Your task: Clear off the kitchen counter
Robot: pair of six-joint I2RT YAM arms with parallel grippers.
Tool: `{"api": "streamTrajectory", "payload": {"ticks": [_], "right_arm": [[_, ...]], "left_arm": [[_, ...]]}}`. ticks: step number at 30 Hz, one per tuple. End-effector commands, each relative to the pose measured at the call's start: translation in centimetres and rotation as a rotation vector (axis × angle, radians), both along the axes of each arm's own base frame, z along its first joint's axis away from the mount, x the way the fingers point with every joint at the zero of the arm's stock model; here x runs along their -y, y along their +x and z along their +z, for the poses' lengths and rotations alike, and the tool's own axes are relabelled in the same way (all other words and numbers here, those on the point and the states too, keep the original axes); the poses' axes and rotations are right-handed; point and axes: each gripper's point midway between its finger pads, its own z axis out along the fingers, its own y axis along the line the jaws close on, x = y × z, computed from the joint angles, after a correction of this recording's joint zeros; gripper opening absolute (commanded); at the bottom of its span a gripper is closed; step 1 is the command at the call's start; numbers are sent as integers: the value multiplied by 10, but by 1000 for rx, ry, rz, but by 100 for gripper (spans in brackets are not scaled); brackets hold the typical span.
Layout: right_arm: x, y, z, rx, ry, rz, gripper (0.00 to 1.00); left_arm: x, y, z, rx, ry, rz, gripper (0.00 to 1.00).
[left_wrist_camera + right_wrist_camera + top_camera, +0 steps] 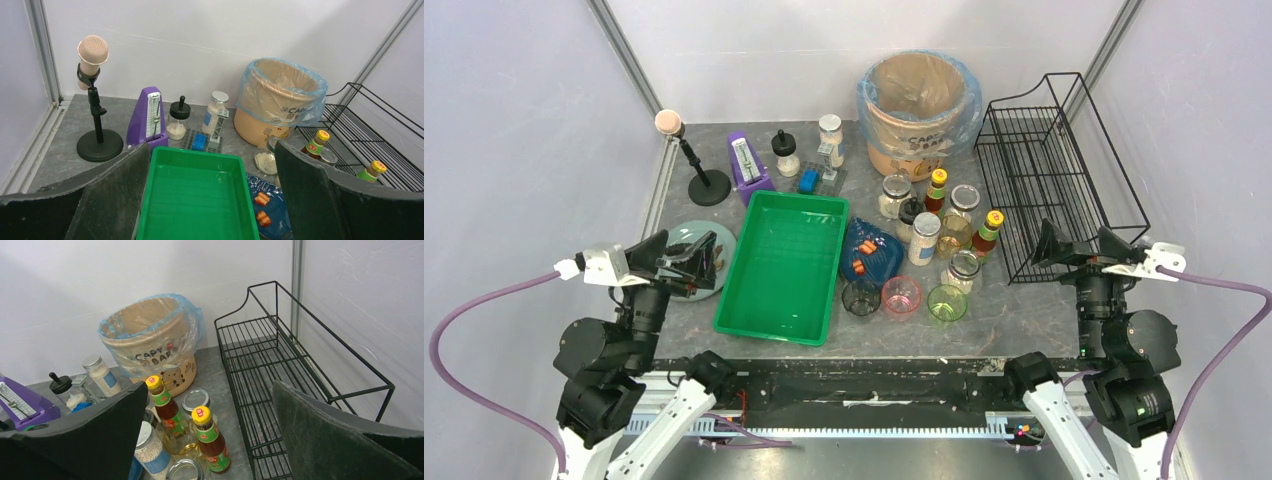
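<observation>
The kitchen counter (1004, 310) is a dark grey mottled top, crowded with items. My left gripper (707, 262) is open and empty above a grey-green plate (686, 238) at the left; in the left wrist view (211, 148) its jaws stand wide over the green tray (197, 200). My right gripper (1084, 246) is open and empty at the front of the black wire rack (1054, 190). In the right wrist view (210, 386) its jaws frame two yellow-capped sauce bottles (210, 440) and the rack (265, 365).
The empty green tray (786, 265) lies centre. Right of it are a blue bag (869, 255), four cups (902, 297) and several jars (924, 238). At the back stand a lined bin (917, 110), microphone stand (694, 160), purple metronome (746, 165) and spice jars (830, 140).
</observation>
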Motion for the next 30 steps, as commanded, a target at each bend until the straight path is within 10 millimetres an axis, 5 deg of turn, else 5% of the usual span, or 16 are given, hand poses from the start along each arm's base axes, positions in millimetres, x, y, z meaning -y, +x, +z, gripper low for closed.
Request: {"api": "streamTrajectory", "payload": {"ticks": [1, 7, 17, 22, 25, 30], "right_arm": [[-4, 5, 0, 6, 11, 14, 98], [-25, 22, -10, -61, -13, 103, 98], [-81, 81, -34, -435, -89, 304, 98], [-81, 106, -24, -455, -52, 252, 98], [-95, 105, -46, -396, -78, 337, 98], [-74, 115, -83, -552, -89, 197, 98]], "left_arm": [[-1, 3, 1, 14, -1, 11, 100], [2, 5, -9, -21, -9, 7, 100], [12, 14, -36, -124, 1, -13, 100], [18, 18, -49, -182, 8, -28, 100], [22, 21, -57, -216, 17, -39, 100], [30, 26, -71, -267, 37, -63, 100]]}}
